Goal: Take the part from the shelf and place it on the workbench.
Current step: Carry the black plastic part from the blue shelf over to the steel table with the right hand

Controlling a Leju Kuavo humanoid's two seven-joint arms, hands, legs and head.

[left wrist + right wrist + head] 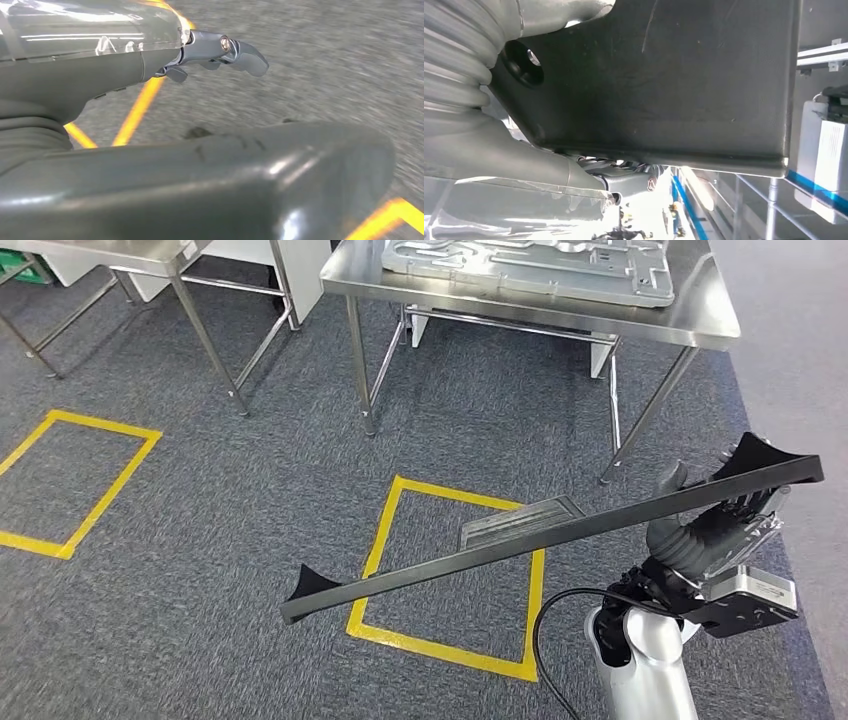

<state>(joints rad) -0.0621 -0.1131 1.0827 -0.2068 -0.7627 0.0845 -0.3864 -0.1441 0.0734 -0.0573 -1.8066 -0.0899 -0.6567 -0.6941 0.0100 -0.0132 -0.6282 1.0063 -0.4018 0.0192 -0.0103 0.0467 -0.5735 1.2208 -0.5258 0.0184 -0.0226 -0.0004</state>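
The right hand (pixel 715 525) grips one end of the long black flat plastic part (pixel 520 540), cantilevered left over carpet; it could swing into the far steel workbench's leg (pixel 650 410) or twist loose; left hand (pixel 220 50) empty, fingers extended.

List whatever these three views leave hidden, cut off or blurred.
- Right hand, head view: the long black part crosses it, so how the fingers hold it is hidden.
- Black part, right wrist view: too close; its full shape and length are cut off.
- Workbench, head view: its far side and the grey metal plate are cut by the top edge.
- Left hand, left wrist view: the floor is motion-blurred, and the thumb blocks much of it.
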